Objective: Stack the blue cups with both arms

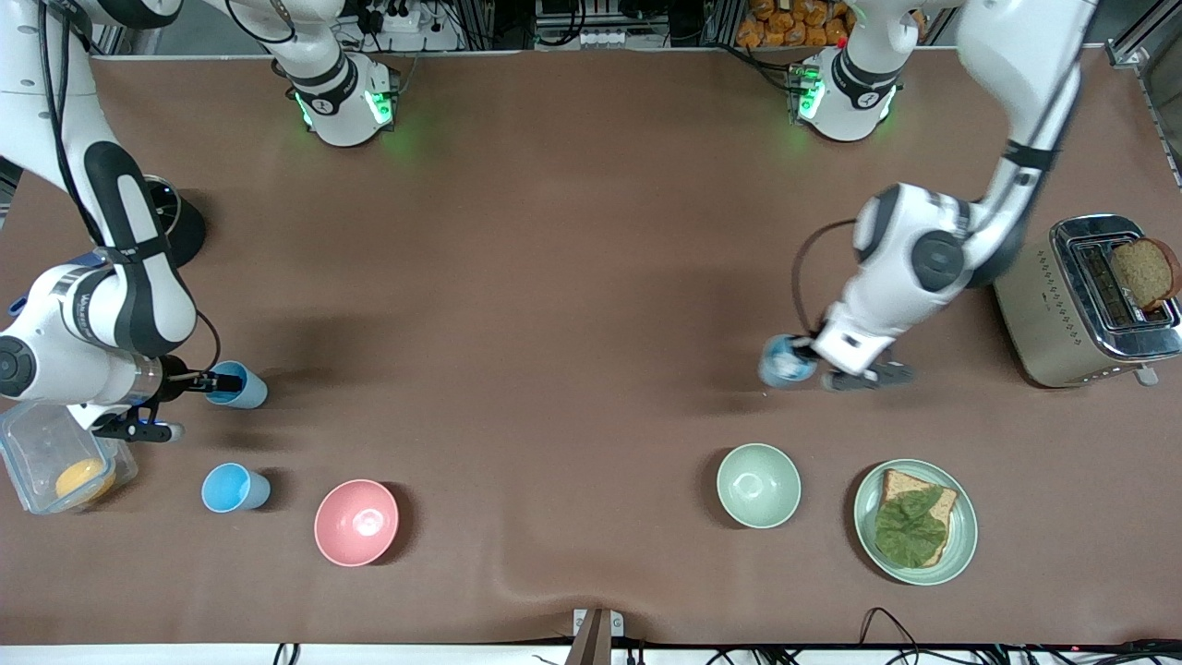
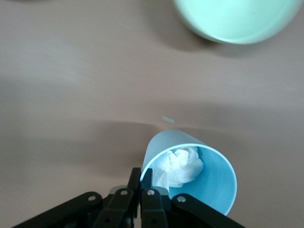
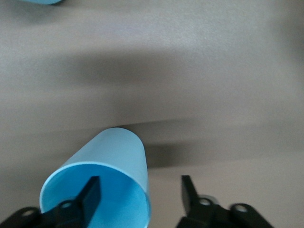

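My left gripper [image 1: 805,356] is shut on the rim of a blue cup [image 1: 785,361] and holds it tilted, low over the table, toward the left arm's end. In the left wrist view the fingers [image 2: 146,176] pinch the cup's wall [image 2: 209,183]. A crumpled white tissue [image 2: 180,166] lies inside the cup. My right gripper [image 1: 220,380] is open at a second blue cup [image 1: 238,385]. In the right wrist view [image 3: 140,187] one finger is inside this cup [image 3: 114,156] and one is outside. A third blue cup [image 1: 235,488] stands nearer the front camera.
A pink bowl [image 1: 356,522] stands beside the third cup. A pale-green bowl [image 1: 758,485] and a plate [image 1: 960,536] with bread and lettuce lie nearer the camera than the left gripper. A toaster [image 1: 1062,314] stands at the left arm's end, and a clear container [image 1: 37,443] at the right arm's end.
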Controlling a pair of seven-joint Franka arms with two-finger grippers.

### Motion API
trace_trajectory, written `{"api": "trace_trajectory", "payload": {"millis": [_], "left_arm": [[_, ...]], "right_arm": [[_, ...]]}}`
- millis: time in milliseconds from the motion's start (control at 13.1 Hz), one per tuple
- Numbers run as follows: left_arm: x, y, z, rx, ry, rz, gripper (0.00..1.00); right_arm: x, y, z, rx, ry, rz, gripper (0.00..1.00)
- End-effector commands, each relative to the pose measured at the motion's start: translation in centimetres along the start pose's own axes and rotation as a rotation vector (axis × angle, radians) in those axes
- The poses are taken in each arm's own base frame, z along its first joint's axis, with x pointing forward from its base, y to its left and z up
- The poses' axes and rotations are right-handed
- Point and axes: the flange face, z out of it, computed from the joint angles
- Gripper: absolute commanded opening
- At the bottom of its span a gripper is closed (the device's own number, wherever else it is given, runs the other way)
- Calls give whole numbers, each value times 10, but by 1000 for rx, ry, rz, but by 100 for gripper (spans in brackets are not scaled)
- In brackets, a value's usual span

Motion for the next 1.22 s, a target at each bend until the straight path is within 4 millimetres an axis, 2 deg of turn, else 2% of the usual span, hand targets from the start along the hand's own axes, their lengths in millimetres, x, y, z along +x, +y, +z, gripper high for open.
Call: {"api": "trace_trajectory", "payload": {"millis": [0, 76, 153, 458, 686, 839, 915, 992, 1144], "left_arm": [[-38, 66, 2, -24, -41, -71, 0], [-61, 96, 11, -19, -56, -93, 0], [-82, 123, 22, -15, -71, -125, 0], [-153, 197, 63, -25, -108, -275, 0], [-186, 227, 87, -21, -112, -280, 0], [-187, 241, 97, -12, -58, -303, 0], [-186, 243, 101, -7, -42, -302, 35], [-183, 245, 99, -11, -31, -300, 97], [-176, 247, 83, -30, -8, -299, 100]], "right_arm": [[-4, 12, -3, 7, 10, -101, 6], [-5, 12, -3, 7, 8, -100, 0], [-5, 12, -2, 8, 7, -100, 0], [-3, 10, -5, 5, 13, -101, 0], [-4, 2, -14, 7, 4, -98, 0], [-6, -4, -33, 19, -41, -86, 0], [-6, -12, -46, 31, -79, -73, 0], [-7, -22, -64, 56, -108, -58, 0], [-12, -39, -92, 113, -158, -35, 0]]}}
